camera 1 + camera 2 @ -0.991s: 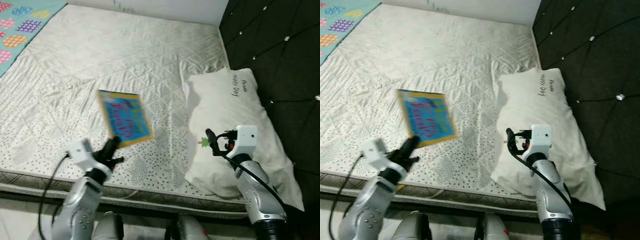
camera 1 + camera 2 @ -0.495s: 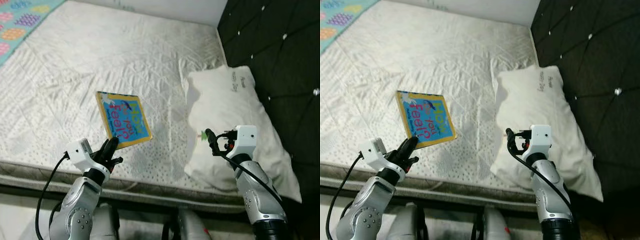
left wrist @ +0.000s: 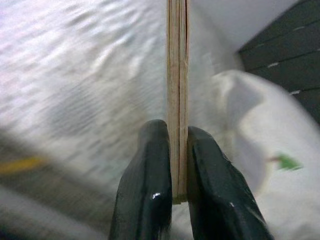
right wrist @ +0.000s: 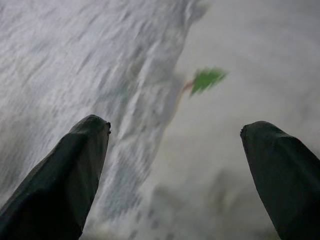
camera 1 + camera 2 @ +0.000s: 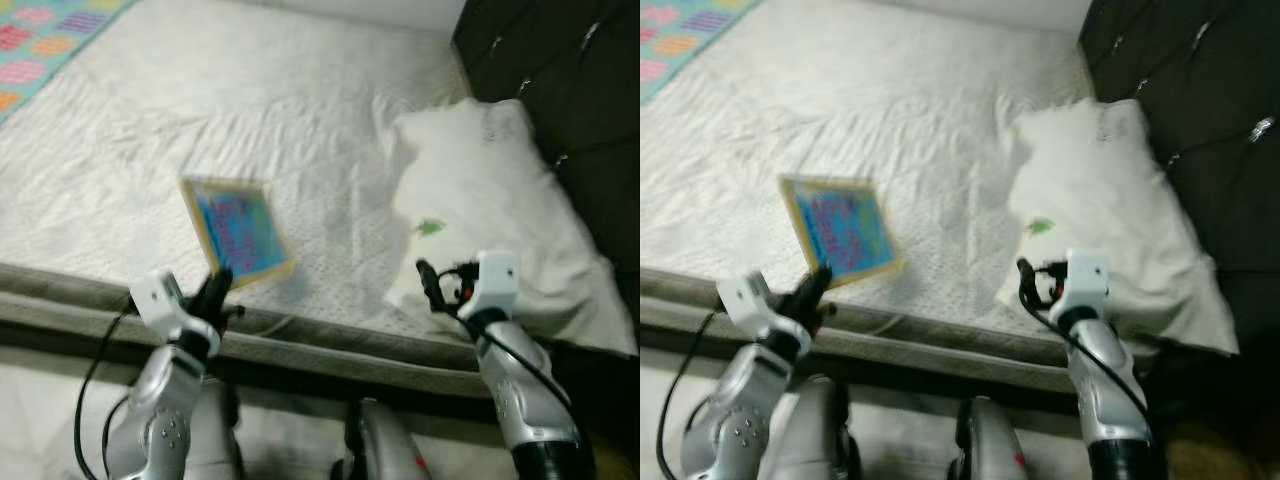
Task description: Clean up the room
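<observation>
A thin picture book [image 5: 235, 228] with a yellow border and blue cover is held up over the near edge of the white mattress [image 5: 250, 110]. My left gripper [image 5: 217, 287] is shut on its lower corner; in the left wrist view both black fingers [image 3: 150, 190] clamp the book's edge [image 3: 177, 75]. My right gripper [image 5: 427, 282] is open with nothing between its fingers [image 4: 65, 170], in front of the white pillow [image 5: 490, 190], which has a small green leaf mark [image 4: 207, 78].
A dark tufted headboard [image 5: 560, 70] rises at the right behind the pillow. A colourful play mat [image 5: 40, 30] lies at the far left. The mattress's grey front edge [image 5: 330, 345] runs across just ahead of my arms.
The camera has pulled back and tilted, and the picture is blurred; the mattress edge now sits higher in view. The book stays in my left gripper. My right gripper stays open.
</observation>
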`<state>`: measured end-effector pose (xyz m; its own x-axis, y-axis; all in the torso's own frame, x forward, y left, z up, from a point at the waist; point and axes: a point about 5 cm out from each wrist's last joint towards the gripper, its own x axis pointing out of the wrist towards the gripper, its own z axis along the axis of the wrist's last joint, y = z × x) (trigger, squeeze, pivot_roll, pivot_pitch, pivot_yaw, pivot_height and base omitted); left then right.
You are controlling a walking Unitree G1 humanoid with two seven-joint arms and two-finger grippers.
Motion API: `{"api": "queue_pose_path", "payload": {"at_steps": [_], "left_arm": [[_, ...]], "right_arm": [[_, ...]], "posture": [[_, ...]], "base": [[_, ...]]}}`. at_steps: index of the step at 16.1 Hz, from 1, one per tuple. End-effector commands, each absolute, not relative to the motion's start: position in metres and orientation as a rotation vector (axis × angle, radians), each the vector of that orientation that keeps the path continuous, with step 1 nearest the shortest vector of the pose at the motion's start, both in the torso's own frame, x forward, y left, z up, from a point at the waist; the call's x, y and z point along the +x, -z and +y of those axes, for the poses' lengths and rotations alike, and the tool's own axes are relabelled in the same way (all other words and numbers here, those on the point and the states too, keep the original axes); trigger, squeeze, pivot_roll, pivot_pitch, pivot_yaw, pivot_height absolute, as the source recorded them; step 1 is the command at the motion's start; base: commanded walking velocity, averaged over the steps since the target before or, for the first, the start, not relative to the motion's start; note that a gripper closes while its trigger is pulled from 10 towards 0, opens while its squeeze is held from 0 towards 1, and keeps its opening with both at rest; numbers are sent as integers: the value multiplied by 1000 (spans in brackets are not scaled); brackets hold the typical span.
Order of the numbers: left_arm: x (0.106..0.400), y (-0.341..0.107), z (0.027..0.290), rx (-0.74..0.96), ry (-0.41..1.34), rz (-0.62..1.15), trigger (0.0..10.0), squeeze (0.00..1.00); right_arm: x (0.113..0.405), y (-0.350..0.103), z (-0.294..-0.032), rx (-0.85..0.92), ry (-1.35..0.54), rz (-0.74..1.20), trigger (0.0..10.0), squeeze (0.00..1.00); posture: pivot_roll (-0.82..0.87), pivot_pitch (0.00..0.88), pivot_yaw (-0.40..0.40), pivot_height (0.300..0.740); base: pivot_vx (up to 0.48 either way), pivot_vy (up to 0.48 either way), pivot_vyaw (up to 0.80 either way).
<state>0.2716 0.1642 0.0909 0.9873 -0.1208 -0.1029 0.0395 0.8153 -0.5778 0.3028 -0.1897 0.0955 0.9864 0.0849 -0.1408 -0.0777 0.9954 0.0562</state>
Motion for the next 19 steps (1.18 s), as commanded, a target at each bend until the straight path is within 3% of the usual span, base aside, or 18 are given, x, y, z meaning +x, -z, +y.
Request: {"api": "queue_pose_path", "payload": {"at_steps": [1,7,13,19], "left_arm": [[277,-102,163,-604,110,93,10000,0],[288,-104,160,-610,209,185,10000,0],[303,-91,159,-665,358,382,10000,0],[331,-99,154,-740,473,393,10000,0]], "right_arm": [[303,-96,-192,47,-77,143,10000,0],[300,-98,-199,33,-68,144,10000,0],[285,-114,-231,-75,-40,136,10000,0],[262,-124,-254,-153,-20,163,10000,0]], "posture": [[-60,185,-125,611],[-88,195,-133,611],[-211,228,-178,611],[-308,244,-208,611]], "base": [[0,0,0],[0,0,0],[0,0,0],[0,0,0]]}}
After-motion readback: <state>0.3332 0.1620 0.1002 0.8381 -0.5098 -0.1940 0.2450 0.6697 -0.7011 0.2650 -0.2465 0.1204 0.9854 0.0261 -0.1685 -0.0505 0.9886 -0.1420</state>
